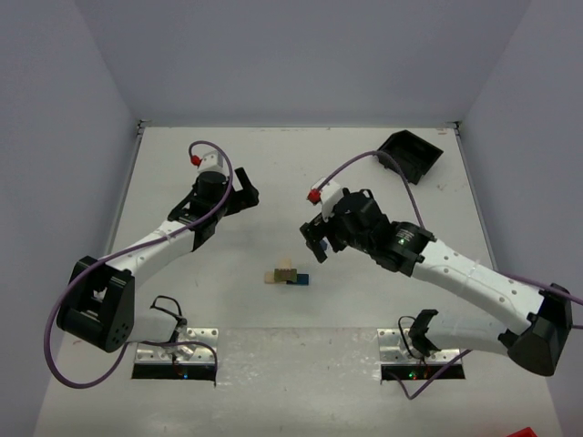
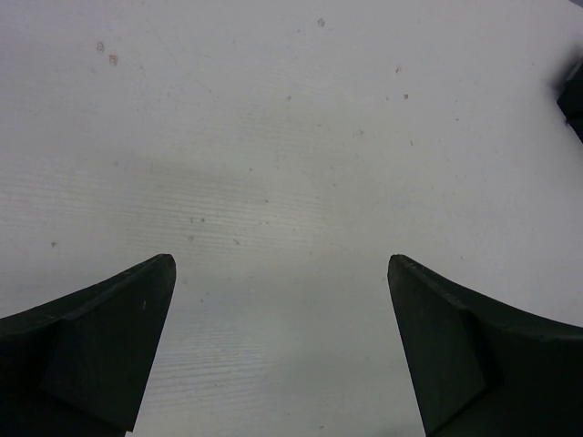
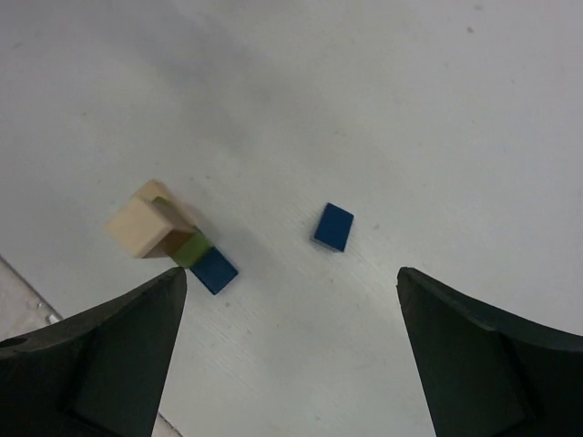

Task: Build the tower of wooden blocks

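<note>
The wood block tower (image 1: 287, 275) is a low cluster on the table between the two arms. It has a pale tan block (image 3: 144, 223) on top, with an olive green block (image 3: 193, 247) under it and a dark blue block (image 3: 214, 270) lower down. A loose dark blue block (image 3: 334, 226) lies flat on the table, apart from the cluster. My right gripper (image 3: 290, 273) hangs open above the table, up and to the right of the tower (image 3: 168, 238), holding nothing. My left gripper (image 1: 246, 193) is open far to the upper left, and its wrist view shows only bare table between the fingers (image 2: 137, 319).
A black plastic bin (image 1: 412, 153) sits at the back right corner. A dark shape (image 2: 574, 96) pokes in at the right edge of the left wrist view. The arm bases and mounting plates (image 1: 175, 350) line the near edge.
</note>
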Tool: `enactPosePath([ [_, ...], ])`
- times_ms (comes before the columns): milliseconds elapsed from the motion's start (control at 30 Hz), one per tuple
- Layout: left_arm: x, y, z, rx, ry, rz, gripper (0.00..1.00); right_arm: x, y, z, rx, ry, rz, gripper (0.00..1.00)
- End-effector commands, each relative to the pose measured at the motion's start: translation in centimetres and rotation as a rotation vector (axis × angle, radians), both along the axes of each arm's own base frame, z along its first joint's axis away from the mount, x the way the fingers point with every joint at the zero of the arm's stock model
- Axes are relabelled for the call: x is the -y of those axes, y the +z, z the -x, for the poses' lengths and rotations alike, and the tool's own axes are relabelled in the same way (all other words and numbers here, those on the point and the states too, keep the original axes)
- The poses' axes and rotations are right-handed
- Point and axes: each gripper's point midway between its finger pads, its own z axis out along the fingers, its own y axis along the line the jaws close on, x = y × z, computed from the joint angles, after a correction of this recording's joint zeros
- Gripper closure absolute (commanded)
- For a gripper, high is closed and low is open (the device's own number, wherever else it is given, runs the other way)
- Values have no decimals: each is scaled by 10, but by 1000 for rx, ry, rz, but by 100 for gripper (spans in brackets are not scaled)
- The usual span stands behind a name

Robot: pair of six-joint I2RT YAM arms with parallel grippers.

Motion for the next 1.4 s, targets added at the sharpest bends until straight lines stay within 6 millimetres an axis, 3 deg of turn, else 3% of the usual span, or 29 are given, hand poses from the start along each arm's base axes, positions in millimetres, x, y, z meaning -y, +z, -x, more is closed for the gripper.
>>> enactPosePath([
  [0, 3, 21, -4, 71, -20, 25, 0, 43, -48, -18, -193, -378, -99, 1],
  [67, 2, 21, -4, 71, -17, 24, 0, 55, -69, -20, -238, -447, -94, 1],
  [100, 2, 22, -3, 73, -16, 25, 0, 60, -91, -16, -256, -457, -64, 1],
  [133, 1, 22, -3, 74, -15, 25, 0, 57, -91, -20, -241, -453, -78, 1],
  [200, 1, 21, -3, 73, -15, 24, 0, 53, -117, -12, -267, -398, -76, 1],
  [400, 2, 21, -4, 75, -17, 26, 0, 35, -130, -31, -113, -334, -184, 1],
  [467, 2, 21, -4, 75, -20, 26, 0, 36, -145, -31, -98, -344, -155, 1],
  [733, 1, 20, -4, 72, -13, 21, 0, 14, -176, -45, 18, -363, -68, 2],
  [833, 1, 20, -4, 70, -13, 20, 0, 16, -182, -49, 19, -420, -70, 10],
  [900, 1, 20, -4, 70, -12, 19, 0, 23, -184, -51, 22, -479, -84, 23],
  [1067, 1, 20, -4, 70, -12, 19, 0, 26, -190, -52, 18, -510, -86, 31],
  [1200, 0, 20, -4, 69, -11, 19, 0, 29, -189, -54, 37, -532, -94, 56],
  [1367, 0, 20, -4, 69, -10, 18, 0, 22, -173, -58, 39, -483, -41, 76],
])
